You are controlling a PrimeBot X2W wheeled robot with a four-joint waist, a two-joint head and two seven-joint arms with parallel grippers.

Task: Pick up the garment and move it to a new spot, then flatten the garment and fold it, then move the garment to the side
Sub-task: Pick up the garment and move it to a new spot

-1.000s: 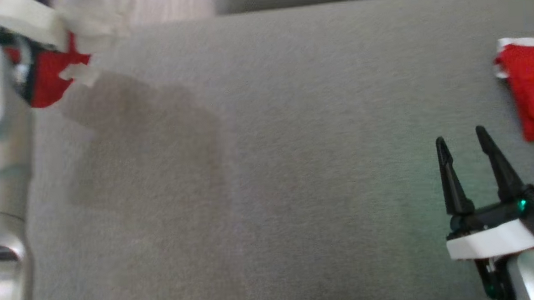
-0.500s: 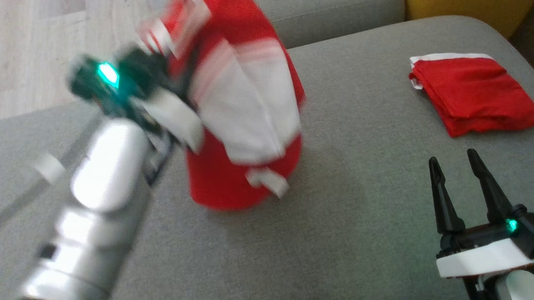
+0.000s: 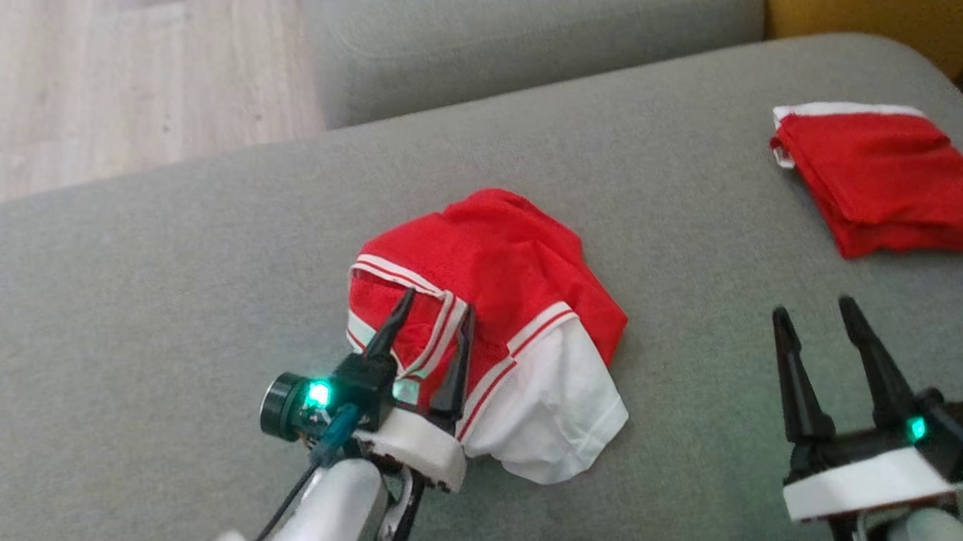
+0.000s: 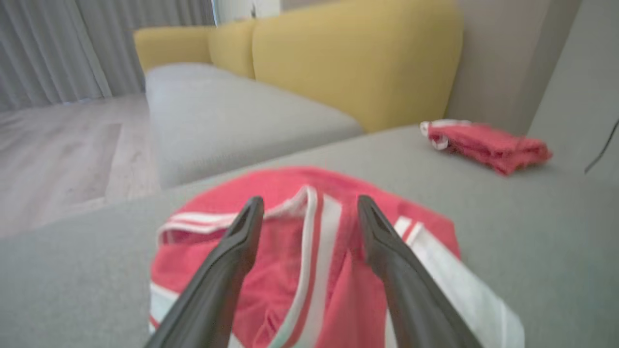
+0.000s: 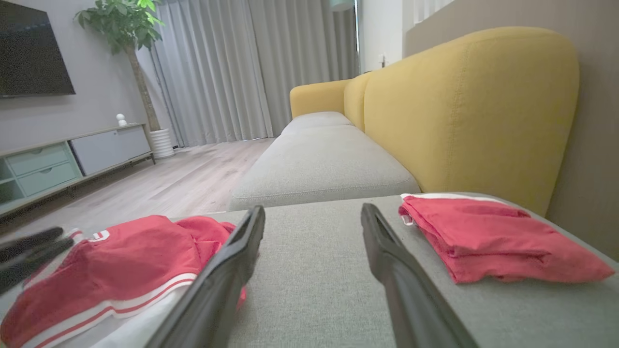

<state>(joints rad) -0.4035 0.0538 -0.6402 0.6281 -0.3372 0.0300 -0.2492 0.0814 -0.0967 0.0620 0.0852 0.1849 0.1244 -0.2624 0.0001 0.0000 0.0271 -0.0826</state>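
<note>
Garment (image 3: 522,252) of red fabric with a white panel and striped trim, lying crumpled near the middle of the grey sofa cushion (image 3: 160,263). Left gripper (image 3: 438,303) sits over the garment's near-left edge with both dark fingers spread wide; the striped band lies between them but is not pinched. Right gripper (image 3: 812,308) hovers well apart to the right, likewise spread and empty. Second red garment (image 3: 881,183), already folded, lies at the cushion's far right corner. The cloth appears thin, light and limp: it will likely sag and bunch when lifted and keep no shape of its own, though the cushion's weave should stop it sliding. The firmest holds are probably the banded hems and the corners of the white panel, one per gripper, so that the piece can be drawn flat.
</note>
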